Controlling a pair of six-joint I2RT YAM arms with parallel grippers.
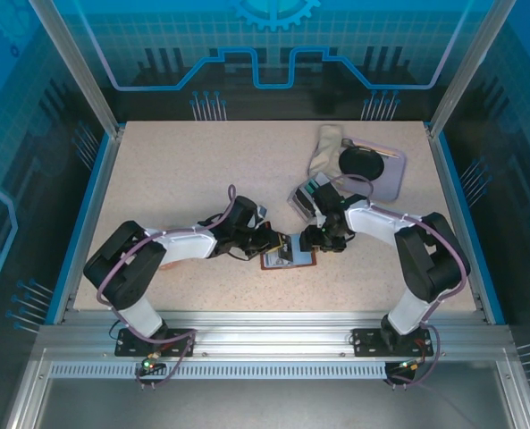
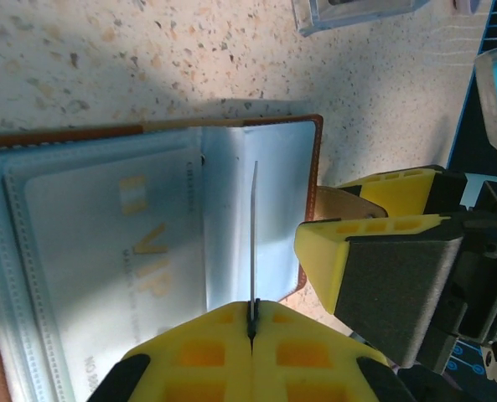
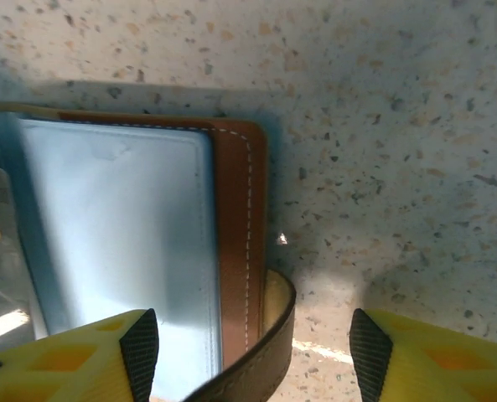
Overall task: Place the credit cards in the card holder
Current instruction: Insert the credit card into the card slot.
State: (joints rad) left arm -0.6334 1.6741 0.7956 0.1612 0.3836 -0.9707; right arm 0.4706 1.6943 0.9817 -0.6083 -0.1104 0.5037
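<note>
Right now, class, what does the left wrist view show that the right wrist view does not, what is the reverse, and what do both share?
Left wrist, not right wrist: a thin card seen edge-on, pinched in the shut left gripper, and the corner of a clear tray.
Right wrist, not left wrist: the white stitching along the brown border.
Both: the open card holder with its pale teal pocket, its snap tab between the fingers of the open right gripper, and the speckled table.
</note>
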